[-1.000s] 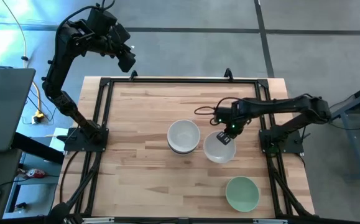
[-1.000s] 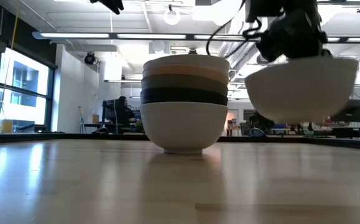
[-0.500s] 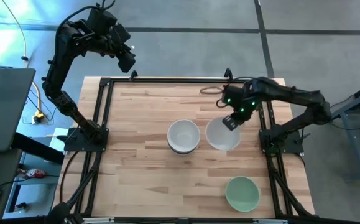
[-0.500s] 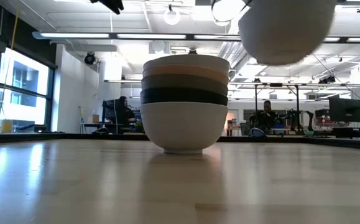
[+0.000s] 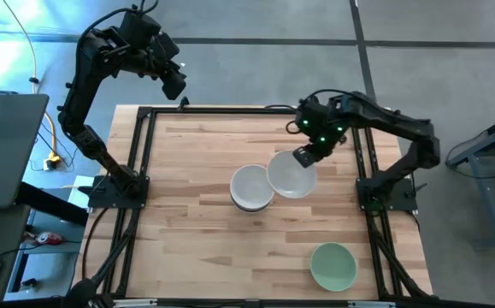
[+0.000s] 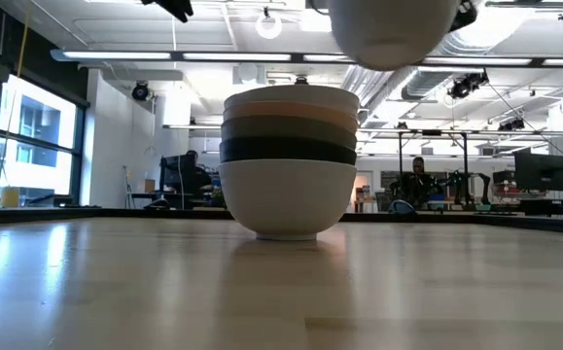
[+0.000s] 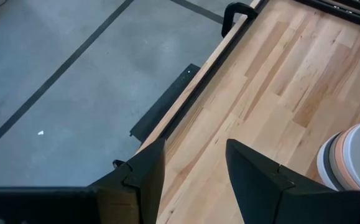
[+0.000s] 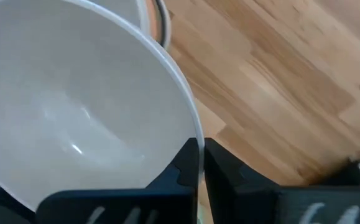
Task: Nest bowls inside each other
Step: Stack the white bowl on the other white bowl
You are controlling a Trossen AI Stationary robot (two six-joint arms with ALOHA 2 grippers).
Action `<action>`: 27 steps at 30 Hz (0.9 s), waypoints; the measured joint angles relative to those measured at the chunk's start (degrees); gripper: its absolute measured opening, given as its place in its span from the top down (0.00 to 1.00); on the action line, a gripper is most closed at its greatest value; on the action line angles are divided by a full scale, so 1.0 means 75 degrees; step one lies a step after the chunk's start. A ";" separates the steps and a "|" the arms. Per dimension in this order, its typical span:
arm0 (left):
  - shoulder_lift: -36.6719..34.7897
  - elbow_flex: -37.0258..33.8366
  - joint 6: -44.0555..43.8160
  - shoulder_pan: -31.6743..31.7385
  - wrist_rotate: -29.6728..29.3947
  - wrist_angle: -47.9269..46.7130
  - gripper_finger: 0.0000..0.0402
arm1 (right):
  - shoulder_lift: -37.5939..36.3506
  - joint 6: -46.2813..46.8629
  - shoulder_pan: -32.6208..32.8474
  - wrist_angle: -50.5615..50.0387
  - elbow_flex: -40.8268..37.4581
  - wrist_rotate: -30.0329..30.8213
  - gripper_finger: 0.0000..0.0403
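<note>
A stack of nested bowls [image 5: 252, 187] stands on its foot at the table's middle; in the low view the stack [image 6: 289, 160] shows white, black, olive-grey, peach and white layers. My right gripper [image 5: 303, 157] is shut on a white bowl [image 5: 291, 174] held in the air just right of the stack, above its rim height [image 6: 393, 31]. A pale green bowl [image 5: 332, 265] sits near the table's near right corner. My left gripper [image 7: 192, 165] is open, raised beyond the table's far left corner. My right gripper holds the white bowl by its rim [image 8: 195, 146] on the bowl's far right side, pinched with one finger inside the bowl and one outside. The fingers come slanting down from the far right. The bowl is lifted clear and hangs mouth up, slightly tilted.
Black frame rails [image 5: 247, 109] run along the table's edges, with arm bases at the left [image 5: 114, 190] and right [image 5: 385, 195]. Bare wood lies on the table's left half and near side. A person sits in the room behind [image 6: 418, 180].
My right gripper has carried the white bowl up and toward the far-left, from beside the stack's lower right to just right of it and higher than its top. The stack, the green bowl and my left arm have kept still.
</note>
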 joint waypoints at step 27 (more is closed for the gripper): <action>0.0000 0.0000 0.0070 0.0015 -0.0004 -0.0010 0.61 | 0.3249 -0.0960 0.0117 0.0012 0.3179 -0.0168 1.00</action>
